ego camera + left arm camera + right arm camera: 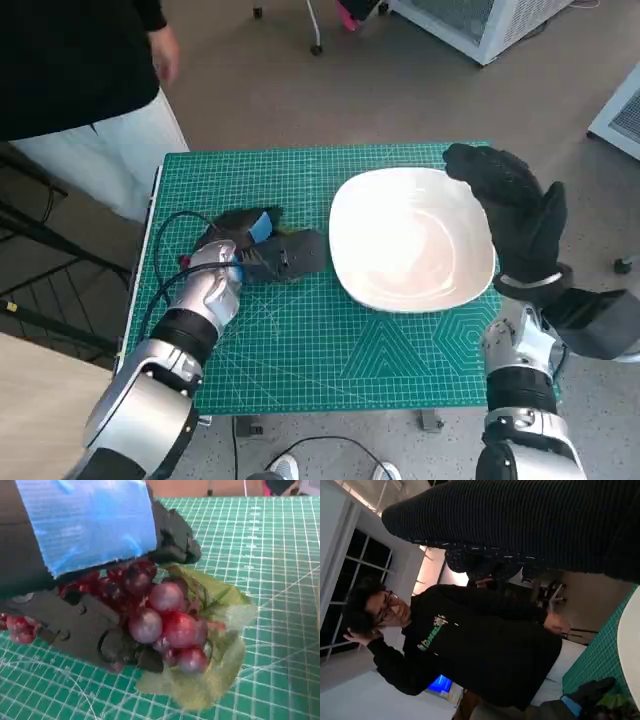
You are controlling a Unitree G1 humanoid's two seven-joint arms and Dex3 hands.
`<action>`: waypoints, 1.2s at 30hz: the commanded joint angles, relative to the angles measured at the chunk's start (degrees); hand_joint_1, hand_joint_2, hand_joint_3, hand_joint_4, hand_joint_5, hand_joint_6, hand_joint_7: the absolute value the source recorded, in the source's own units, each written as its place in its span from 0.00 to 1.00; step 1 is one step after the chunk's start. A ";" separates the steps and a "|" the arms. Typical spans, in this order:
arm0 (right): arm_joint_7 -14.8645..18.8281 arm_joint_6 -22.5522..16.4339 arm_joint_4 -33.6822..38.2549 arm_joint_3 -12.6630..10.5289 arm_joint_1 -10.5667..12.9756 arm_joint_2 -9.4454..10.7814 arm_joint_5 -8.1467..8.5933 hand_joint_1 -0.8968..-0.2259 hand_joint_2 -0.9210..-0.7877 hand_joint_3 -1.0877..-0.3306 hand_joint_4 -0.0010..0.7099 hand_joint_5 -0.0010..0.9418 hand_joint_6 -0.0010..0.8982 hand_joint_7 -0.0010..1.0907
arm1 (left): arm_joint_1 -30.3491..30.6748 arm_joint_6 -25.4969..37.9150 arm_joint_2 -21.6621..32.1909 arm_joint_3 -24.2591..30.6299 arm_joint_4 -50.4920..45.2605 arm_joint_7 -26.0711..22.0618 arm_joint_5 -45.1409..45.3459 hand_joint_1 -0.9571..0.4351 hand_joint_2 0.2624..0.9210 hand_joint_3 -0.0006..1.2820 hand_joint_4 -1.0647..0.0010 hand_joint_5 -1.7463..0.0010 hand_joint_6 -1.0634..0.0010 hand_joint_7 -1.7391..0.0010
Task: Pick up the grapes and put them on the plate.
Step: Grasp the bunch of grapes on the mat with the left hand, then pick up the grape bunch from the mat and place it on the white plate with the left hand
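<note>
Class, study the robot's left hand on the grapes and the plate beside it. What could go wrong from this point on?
1. The left hand grips only part of the grapes; the bunch and its leaves hang outside the fingers and might slip when lifted.
2. The right hand rests by the plate's far edge and could nudge it.

The head view is bright and even. Soft shine sits on the white plate [410,240], and only faint shadows lie on the green mat [300,340]. Straight lines bend a little near the edges. The left wrist view is very close, so the blue tape [90,525] and the grapes [165,625] look soft and blurry. The right wrist view is dim, with a glowing window [355,565] behind a dark person [470,645].
</note>
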 commanded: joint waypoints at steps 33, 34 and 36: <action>1.44 1.22 0.98 -0.53 0.15 -0.28 0.38 0.41 0.00 0.68 0.48 0.00 0.48 0.00 | 0.26 2.19 0.05 -2.81 0.38 2.06 -0.06 0.69 1.00 0.12 0.44 0.21 0.49 0.35; 1.47 1.23 0.99 -0.55 0.15 -0.28 0.38 0.41 0.00 0.68 0.48 0.00 0.48 0.00 | 0.29 2.27 0.15 -2.79 0.07 2.10 -0.15 0.69 1.00 0.11 0.43 0.22 0.48 0.35; 1.52 1.23 1.01 -0.58 0.13 -0.26 0.38 0.41 0.00 0.68 0.48 0.00 0.49 0.00 | 0.38 2.46 0.37 -2.76 -0.66 2.18 -0.27 0.69 1.00 0.10 0.42 0.23 0.47 0.35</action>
